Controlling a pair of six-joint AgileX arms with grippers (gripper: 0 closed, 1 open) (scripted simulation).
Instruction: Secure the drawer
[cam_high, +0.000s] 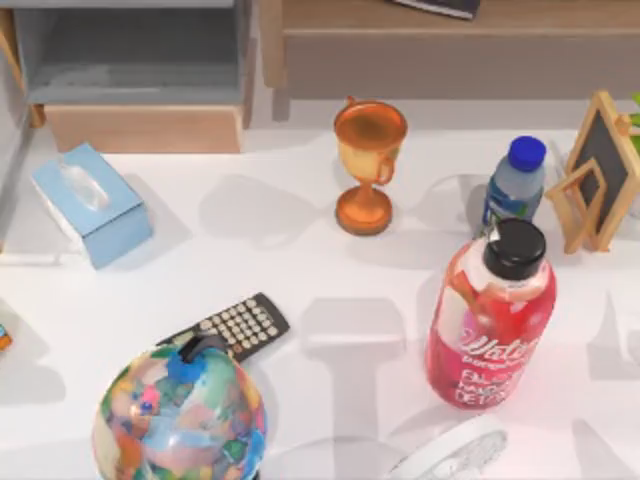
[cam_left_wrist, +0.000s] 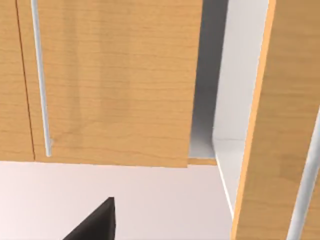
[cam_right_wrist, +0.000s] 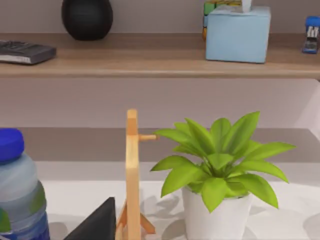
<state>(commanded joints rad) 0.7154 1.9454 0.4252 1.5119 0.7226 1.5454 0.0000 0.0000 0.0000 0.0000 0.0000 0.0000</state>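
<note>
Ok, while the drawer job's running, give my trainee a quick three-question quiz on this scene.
1. True or false: the drawer is already pushed fully shut.
2. Which item on the table sits closest to the drawer's wooden front? A) the tissue box B) the trophy cup C) the red bottle
3. Fill in: in the top view, the remote lies right next to the colourful ____.

Key:
1. False. Its grey inside is open to the top view.
2. A.
3. globe.
</note>
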